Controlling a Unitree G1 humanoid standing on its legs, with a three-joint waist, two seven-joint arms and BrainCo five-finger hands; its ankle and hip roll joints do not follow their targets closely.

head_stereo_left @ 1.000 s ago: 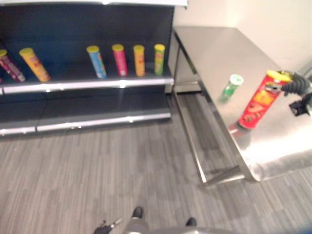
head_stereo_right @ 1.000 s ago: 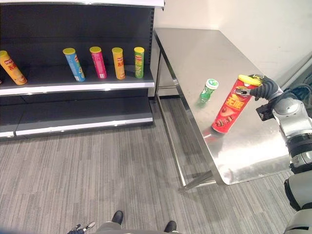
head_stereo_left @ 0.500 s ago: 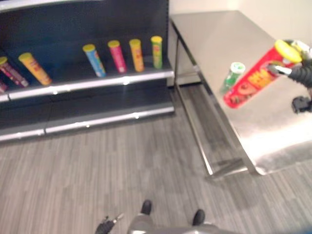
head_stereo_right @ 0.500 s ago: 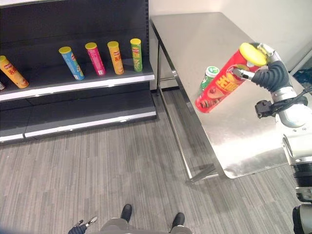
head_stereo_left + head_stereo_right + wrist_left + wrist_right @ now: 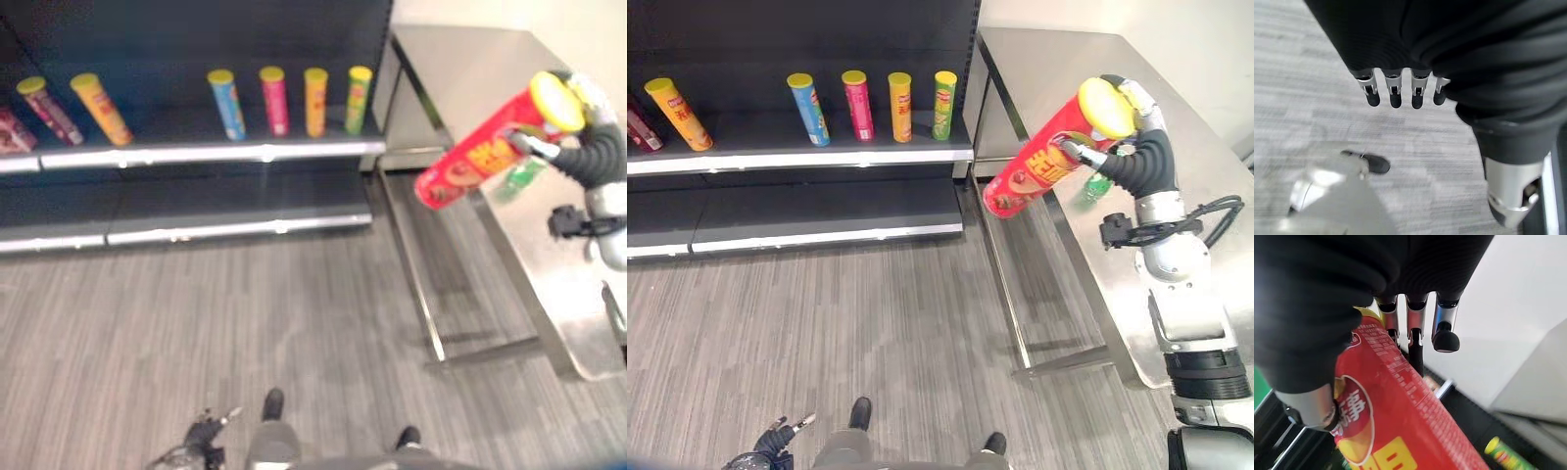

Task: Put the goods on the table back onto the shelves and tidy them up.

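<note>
The scene is lit evenly from overhead. The steel table [image 5: 1058,69] at the upper right is covered by a pale sheen, nearly bleached at its near end in the left eye view. Small glints are caught along the shelf rails [image 5: 265,152]. The shelf recess [image 5: 745,29] across the top is left dim. The grey floor [image 5: 872,323] is lit flatly, and a soft shadow is cast under the table. The red tube [image 5: 1038,166] is brightly lit along its upper side.

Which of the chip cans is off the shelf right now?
The red chip can with the yellow lid: the right hand grips it near the lid and holds it tilted in the air beside the table. The other cans stand on the shelf.
</note>
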